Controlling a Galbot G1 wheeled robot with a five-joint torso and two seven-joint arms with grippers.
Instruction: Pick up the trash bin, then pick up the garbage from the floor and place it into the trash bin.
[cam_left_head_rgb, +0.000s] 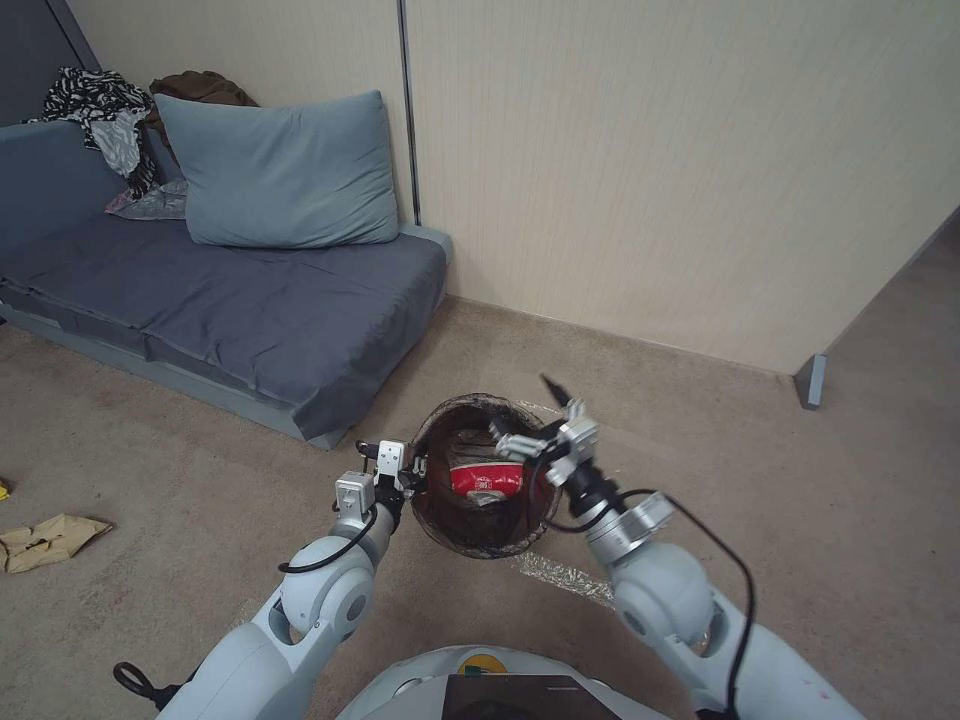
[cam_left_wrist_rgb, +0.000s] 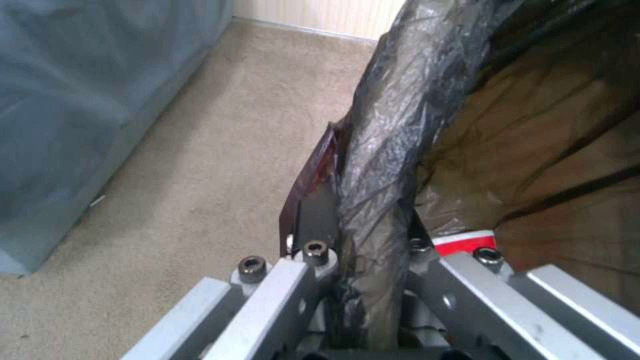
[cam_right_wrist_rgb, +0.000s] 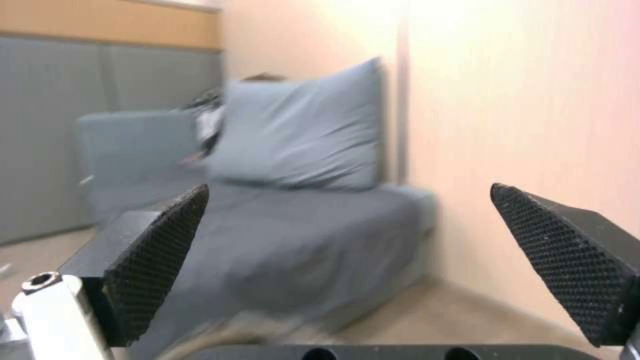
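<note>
The trash bin (cam_left_head_rgb: 478, 541), lined with a dark bag, hangs above the floor (cam_left_head_rgb: 200, 470) in front of me, mouth tilted toward the head camera. My left gripper (cam_left_head_rgb: 413, 472) is shut on its left rim; the left wrist view shows the bag-covered rim (cam_left_wrist_rgb: 383, 150) pinched in the left gripper (cam_left_wrist_rgb: 370, 235). A crushed red-and-white cup (cam_left_head_rgb: 487, 480) lies inside the bin. My right gripper (cam_left_head_rgb: 525, 412) hovers over the bin's far right rim, open and holding nothing; its pads (cam_right_wrist_rgb: 157, 265) stand wide apart. A crumpled brown paper bag (cam_left_head_rgb: 45, 540) and a yellow scrap (cam_left_head_rgb: 4, 490) lie on the carpet far left.
A grey sofa (cam_left_head_rgb: 250, 310) with a blue pillow (cam_left_head_rgb: 280, 170) and heaped clothes (cam_left_head_rgb: 105, 120) stands at left against the beige wall (cam_left_head_rgb: 650, 180). Shiny tape (cam_left_head_rgb: 560, 575) marks the carpet below the bin. A wall corner (cam_left_head_rgb: 812, 380) stands at right, with open carpet beyond.
</note>
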